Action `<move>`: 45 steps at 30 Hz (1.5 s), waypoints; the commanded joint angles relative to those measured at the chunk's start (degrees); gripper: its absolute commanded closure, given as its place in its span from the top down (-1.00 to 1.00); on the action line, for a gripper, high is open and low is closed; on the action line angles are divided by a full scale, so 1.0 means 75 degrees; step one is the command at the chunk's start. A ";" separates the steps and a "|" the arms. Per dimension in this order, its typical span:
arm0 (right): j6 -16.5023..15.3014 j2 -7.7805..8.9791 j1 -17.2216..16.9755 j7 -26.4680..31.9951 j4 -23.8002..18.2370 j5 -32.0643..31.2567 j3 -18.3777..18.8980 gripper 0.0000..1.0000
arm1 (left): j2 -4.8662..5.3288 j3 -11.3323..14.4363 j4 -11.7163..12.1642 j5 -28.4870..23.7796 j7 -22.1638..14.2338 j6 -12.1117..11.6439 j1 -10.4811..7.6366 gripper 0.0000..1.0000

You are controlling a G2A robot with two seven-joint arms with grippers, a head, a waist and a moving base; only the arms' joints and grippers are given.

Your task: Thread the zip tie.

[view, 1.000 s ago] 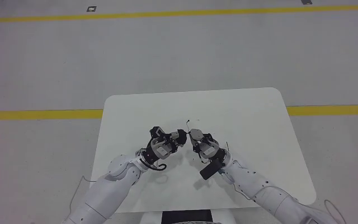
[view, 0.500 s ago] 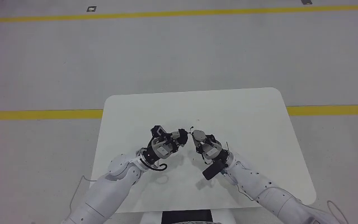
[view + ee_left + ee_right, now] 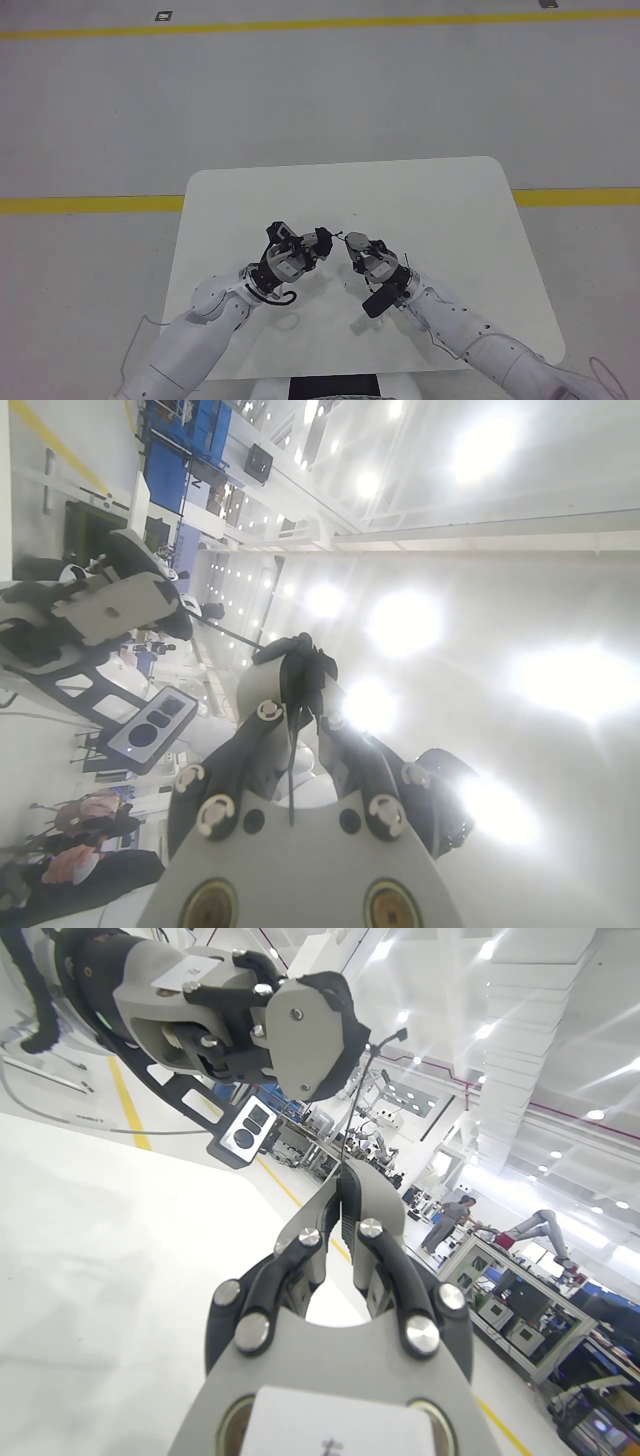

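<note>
A thin black zip tie [image 3: 337,236] spans the small gap between my two grippers above the middle of the white table [image 3: 450,200]. My left gripper [image 3: 322,240] [image 3: 300,660] is shut on it; the zip tie [image 3: 291,750] runs back between its fingers toward the wrist. My right gripper [image 3: 351,243] [image 3: 342,1190] is shut on the strap. From there the zip tie [image 3: 356,1098] rises to the left gripper's [image 3: 345,1048] tip, and its small head [image 3: 400,1034] pokes out just past that tip. The right gripper [image 3: 165,620] sits close across from the left one.
Bare table surface lies all round the two grippers, with the far edge [image 3: 340,166] well beyond them. A black cable loop [image 3: 285,297] hangs at the left wrist. Yellow floor lines [image 3: 90,204] run beside the table.
The two grippers have drawn slightly apart, the right one shifting to the right. The strap end that stood up between them now lies lower, stretched between the tips.
</note>
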 commanded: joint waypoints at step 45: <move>0.0000 0.0473 -0.2980 -0.0887 -0.2124 0.0000 0.3795 1.00 | 0.0014 -0.0223 -0.0253 0.0298 -0.0327 -0.0110 0.0383 -1.00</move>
